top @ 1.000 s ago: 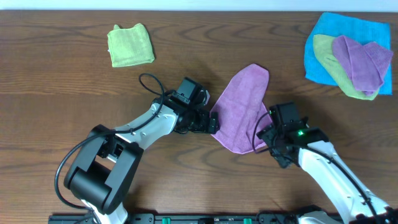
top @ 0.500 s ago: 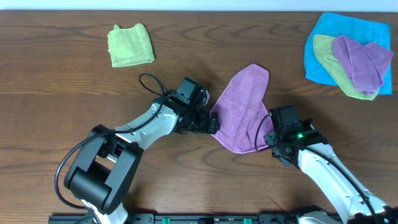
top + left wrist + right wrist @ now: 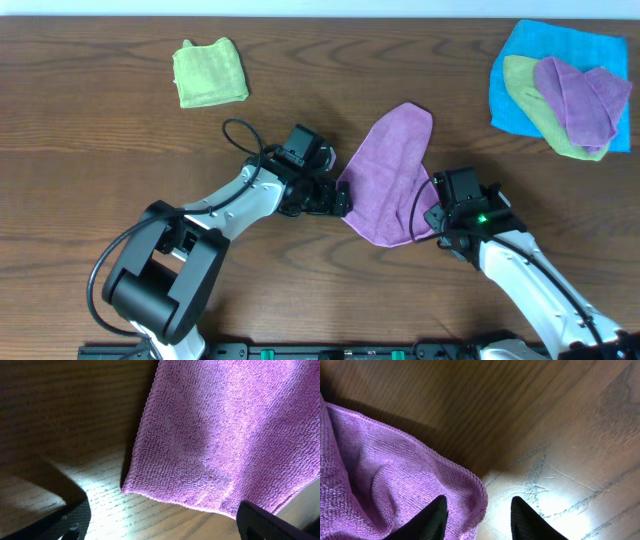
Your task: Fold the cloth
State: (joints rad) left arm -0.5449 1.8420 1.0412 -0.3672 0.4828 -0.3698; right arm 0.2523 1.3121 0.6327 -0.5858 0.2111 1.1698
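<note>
Lilac cloth mid-table, a gripper at each of its near edges.

The cloth (image 3: 388, 172) lies spread and slanted on the wooden table (image 3: 100, 150), one corner pointing to the far side. The left gripper (image 3: 343, 198) sits at its lower left edge. Its fingers (image 3: 270, 520) are spread wide on either side of a cloth corner without touching it, and the bottom of the wrist view cuts them off. The right gripper (image 3: 432, 222) is at the lower right edge, and its arm hides part of that hem from above. Its fingers (image 3: 432, 517) are half closed with the cloth's rolled edge between them, and bare wood shows beside the other finger. I cannot tell whether they pinch the cloth. A folded green cloth (image 3: 210, 72) lies far left. Far right, a blue cloth (image 3: 560, 45) carries a second green cloth (image 3: 525, 95), itself mostly covered by a purple cloth (image 3: 580, 100).
</note>
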